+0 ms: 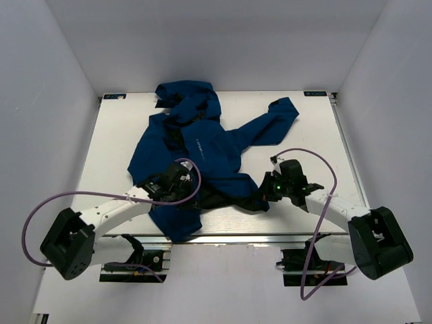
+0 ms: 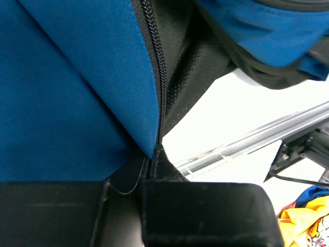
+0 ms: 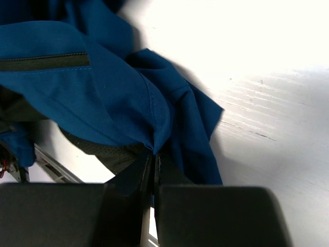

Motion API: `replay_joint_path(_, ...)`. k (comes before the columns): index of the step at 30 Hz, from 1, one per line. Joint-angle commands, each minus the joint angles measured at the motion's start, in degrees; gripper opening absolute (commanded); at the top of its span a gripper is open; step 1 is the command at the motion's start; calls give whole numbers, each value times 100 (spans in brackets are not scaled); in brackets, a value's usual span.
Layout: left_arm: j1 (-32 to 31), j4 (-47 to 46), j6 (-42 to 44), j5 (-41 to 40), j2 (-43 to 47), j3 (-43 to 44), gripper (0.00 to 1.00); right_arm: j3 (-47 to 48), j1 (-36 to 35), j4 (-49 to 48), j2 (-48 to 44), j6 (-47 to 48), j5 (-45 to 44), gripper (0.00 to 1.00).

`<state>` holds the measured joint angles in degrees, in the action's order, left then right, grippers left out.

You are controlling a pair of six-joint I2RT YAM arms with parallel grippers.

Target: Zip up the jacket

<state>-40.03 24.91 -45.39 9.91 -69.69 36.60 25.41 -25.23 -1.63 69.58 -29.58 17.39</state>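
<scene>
Gripping the jacket [image 1: 202, 145] along its near hem is the step in hand, as I judge it; the zip is not yet joined. The jacket lies crumpled in the middle of the desk [image 1: 317, 135], its hood [image 1: 192, 101] toward the far edge, one sleeve [image 1: 273, 121] thrown out to the far right, and its lower end reaching to the near edge. The left tool [image 2: 152, 154] has its jaws pressed together on the edge of one front panel, right at the foot of the zipper teeth [image 2: 157, 67], with black lining [image 2: 193, 77] showing beside them. The right tool [image 3: 153, 154] is likewise pinched tight on a fold of blue cloth, with lining just below it; whether that fold is the other zip edge I cannot tell, since no teeth show in its view. From above, the two tools sit apart with loose cloth between them; no slider or pull tab shows in any view.

The next move, I judge, calls for drawing the two front edges together and flat so their bottom ends meet; then finding the slider and seating the free end in it; after that one tool must hold the hem taut while the other runs the slider toward the hood.
</scene>
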Motion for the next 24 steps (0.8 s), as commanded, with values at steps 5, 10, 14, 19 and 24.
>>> replay_joint_path(5, -13, 181, 74, 37, -114, -258, 12, 228, 10, -30, 346, 67, -69, 0)
replay_joint_path(10, -14, -170, 135, 178, -729, -215, 12, 201, 10, 31, 328, 102, -147, 0)
replay_joint_path(14, -14, -21, 258, 134, -941, -48, 21, 228, 10, 92, 337, 146, -227, 0)
replay_joint_path(19, -14, -47, 285, 204, -853, -12, 40, 236, 10, 84, 363, 163, -201, 0)
replay_joint_path(24, -14, -118, 206, 283, -766, 5, 45, 228, 10, 75, 425, 172, -122, 0)
